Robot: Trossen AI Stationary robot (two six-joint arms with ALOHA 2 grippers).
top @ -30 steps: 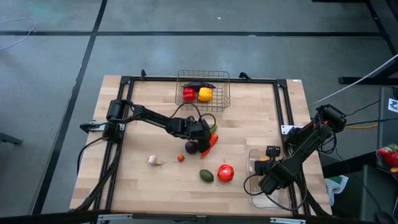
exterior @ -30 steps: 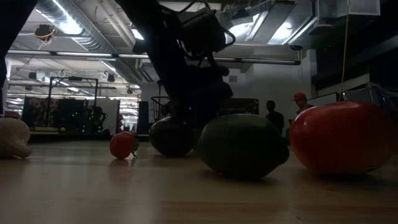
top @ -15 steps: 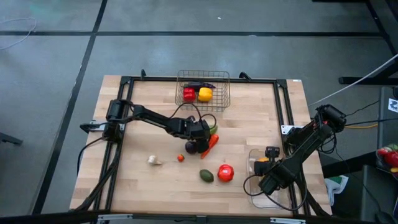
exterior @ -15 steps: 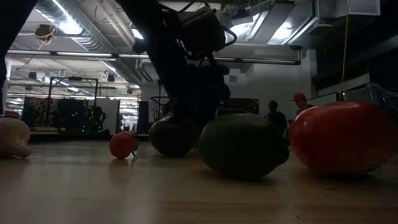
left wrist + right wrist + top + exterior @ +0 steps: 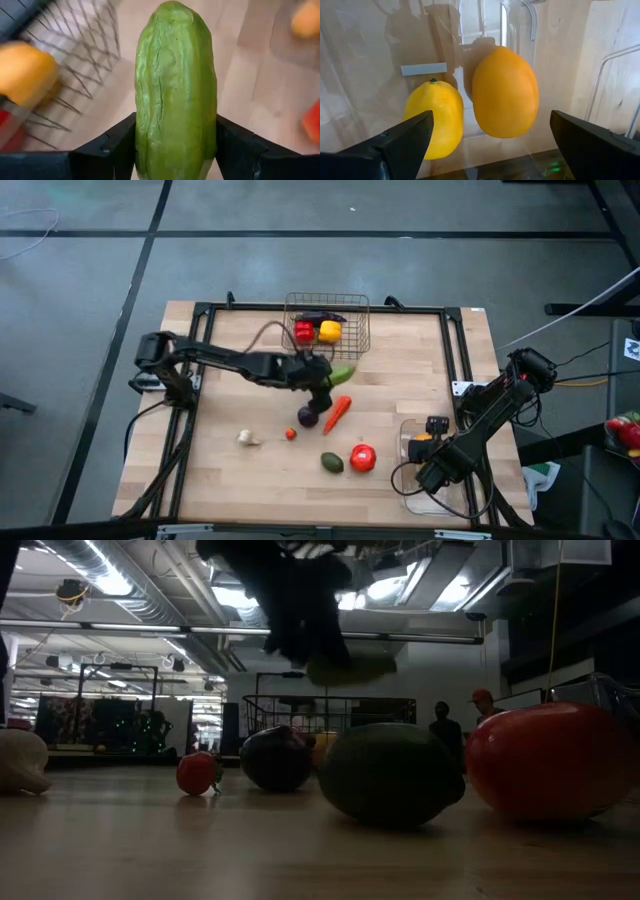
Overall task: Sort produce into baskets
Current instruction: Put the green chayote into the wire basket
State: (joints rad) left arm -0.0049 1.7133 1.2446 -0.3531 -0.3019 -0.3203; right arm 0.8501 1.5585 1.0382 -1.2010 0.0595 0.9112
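Pale wooden plank tabletop, butcher-block style, edged by a black metal tube frame. It stands on a grey concrete floor crossed by dark painted lines. A thin pale cable curls on the floor at the far left. Low view: a workshop hall behind the table, long ceiling strip lights, silvery ducting. Two people stand far back, one a dark silhouette, the other wearing a red cap. Yellow cord hangs down at the right. Black cables trail off past the table's right edge.
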